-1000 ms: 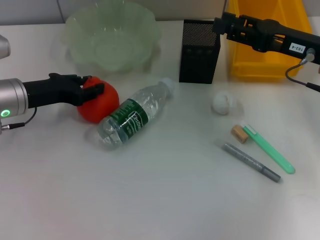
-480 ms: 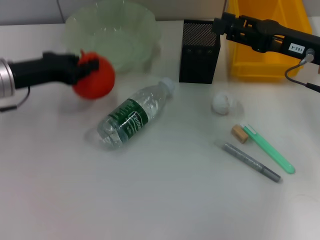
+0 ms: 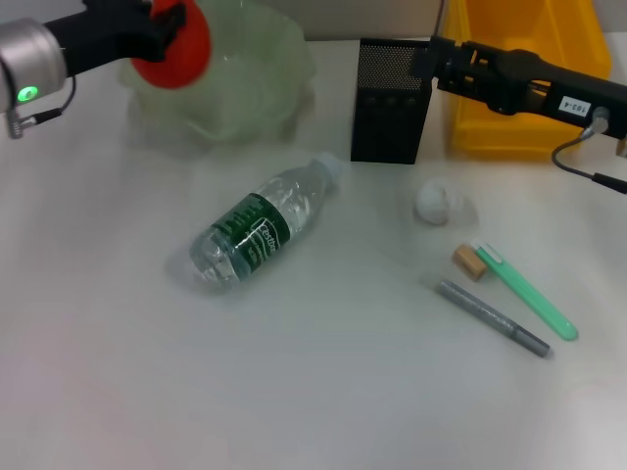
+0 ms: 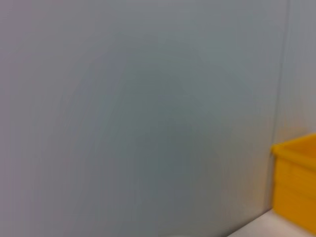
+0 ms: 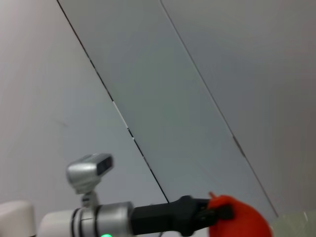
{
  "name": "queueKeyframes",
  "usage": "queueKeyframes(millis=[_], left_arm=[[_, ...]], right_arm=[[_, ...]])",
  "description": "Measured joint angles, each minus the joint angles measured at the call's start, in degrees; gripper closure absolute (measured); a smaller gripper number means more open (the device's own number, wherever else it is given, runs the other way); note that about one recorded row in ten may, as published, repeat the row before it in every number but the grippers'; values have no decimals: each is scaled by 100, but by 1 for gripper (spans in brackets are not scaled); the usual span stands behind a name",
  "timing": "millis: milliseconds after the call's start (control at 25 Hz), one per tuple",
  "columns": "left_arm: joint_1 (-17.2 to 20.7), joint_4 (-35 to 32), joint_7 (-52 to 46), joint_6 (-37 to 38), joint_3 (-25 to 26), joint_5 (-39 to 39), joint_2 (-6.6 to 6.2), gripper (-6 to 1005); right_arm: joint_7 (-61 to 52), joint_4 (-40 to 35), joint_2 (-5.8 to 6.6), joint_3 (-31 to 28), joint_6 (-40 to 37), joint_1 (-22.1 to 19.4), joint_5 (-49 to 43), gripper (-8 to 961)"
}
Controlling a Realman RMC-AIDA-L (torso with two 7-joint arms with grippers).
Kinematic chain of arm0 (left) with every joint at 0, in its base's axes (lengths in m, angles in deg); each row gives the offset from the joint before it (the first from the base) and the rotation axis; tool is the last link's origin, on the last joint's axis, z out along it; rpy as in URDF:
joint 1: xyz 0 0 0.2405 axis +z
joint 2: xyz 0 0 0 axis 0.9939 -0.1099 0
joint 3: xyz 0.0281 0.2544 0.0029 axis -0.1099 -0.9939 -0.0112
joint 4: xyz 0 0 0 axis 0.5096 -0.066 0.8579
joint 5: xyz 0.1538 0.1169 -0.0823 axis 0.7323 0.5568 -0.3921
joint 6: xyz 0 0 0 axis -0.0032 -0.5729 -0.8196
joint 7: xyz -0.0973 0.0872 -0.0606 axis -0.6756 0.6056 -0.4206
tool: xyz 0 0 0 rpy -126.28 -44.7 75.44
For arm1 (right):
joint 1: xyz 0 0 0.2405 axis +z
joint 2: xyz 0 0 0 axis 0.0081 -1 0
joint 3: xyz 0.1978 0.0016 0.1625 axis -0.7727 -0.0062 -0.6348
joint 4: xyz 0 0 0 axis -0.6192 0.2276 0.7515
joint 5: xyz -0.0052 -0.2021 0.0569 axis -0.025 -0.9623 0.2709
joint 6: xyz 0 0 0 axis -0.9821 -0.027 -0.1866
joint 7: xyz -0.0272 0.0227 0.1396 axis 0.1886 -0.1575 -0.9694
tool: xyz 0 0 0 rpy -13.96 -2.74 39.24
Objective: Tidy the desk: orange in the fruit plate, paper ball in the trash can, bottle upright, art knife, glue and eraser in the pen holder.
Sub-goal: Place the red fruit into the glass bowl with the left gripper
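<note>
I have the left gripper [image 3: 165,27] clamped on the orange [image 3: 176,49], held above the fruit plate's [image 3: 257,93] left rim at the desk's [image 3: 313,392] far edge. The bottle [image 3: 263,223] lies mid-desk. The right gripper [image 3: 431,57] hovers by the pen holder [image 3: 390,100]; it is empty, but I cannot tell whether it is open or closed.

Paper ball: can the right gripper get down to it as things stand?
Probably yes. The paper ball lies alone on the desk, apart from the pen holder. The right gripper, above, could descend unobstructed.
</note>
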Motion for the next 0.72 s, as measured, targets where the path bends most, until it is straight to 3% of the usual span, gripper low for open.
queueKeyframes(millis=[280, 480, 560, 600, 640, 720], left_arm=[[-279, 346, 578, -692, -182, -109, 24, 906], [-229, 404, 860, -719, -192, -597, 13, 747], [-217, 386, 865, -740, -193, -633, 9, 653], [-217, 384, 868, -775, -195, -638, 13, 591], [-217, 384, 868, -775, -195, -638, 13, 529], [-217, 383, 871, -809, -196, -652, 22, 443]], right_arm=[[-258, -410, 25, 97, -500, -178, -57, 348], [-1736, -2249, -19, 1112, -624, -568, -268, 348], [-2052, -2525, -21, 1215, -625, -586, -408, 348], [-2779, -3156, -30, 1345, -671, -573, -897, 348], [-2779, -3156, -30, 1345, -671, -573, -897, 348], [-3744, -4014, -47, 1651, -672, -530, -1647, 348]])
